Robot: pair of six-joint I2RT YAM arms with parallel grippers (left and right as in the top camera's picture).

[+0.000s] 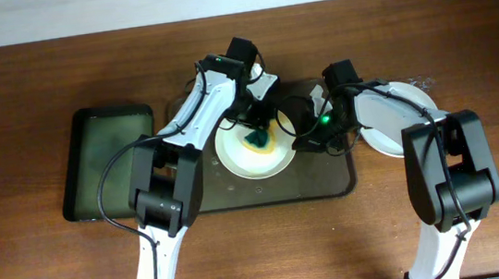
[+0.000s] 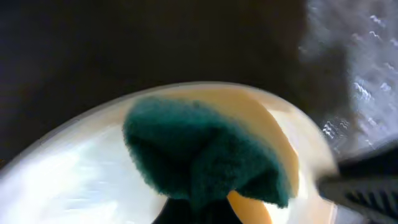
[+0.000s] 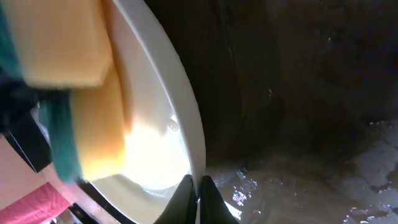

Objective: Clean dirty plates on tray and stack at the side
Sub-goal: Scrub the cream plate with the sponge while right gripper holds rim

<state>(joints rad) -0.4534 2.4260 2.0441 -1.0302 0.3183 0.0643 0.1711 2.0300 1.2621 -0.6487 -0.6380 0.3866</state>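
Overhead, the left gripper [image 1: 254, 131] pressed a green sponge [image 1: 256, 141] onto the smeared plate [image 1: 254, 163] on the tray [image 1: 329, 185] (a second plate [image 1: 401, 123] lay beside it on the tabletop [image 1: 21, 89]). Left wrist: its jaws apparently clamped the sponge. Right wrist: the right gripper [image 3: 198, 190] had its jaws pinched on the plate's rim.

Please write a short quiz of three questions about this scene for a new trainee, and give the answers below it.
1. True or false: the sponge rests on the plate that lies in the tray.
2. What does the right claw grip? A) the plate's rim B) the sponge C) the tray's rim
3. Fill in: the left claw holds the ____.
Key: 1 true; 2 A; 3 sponge.
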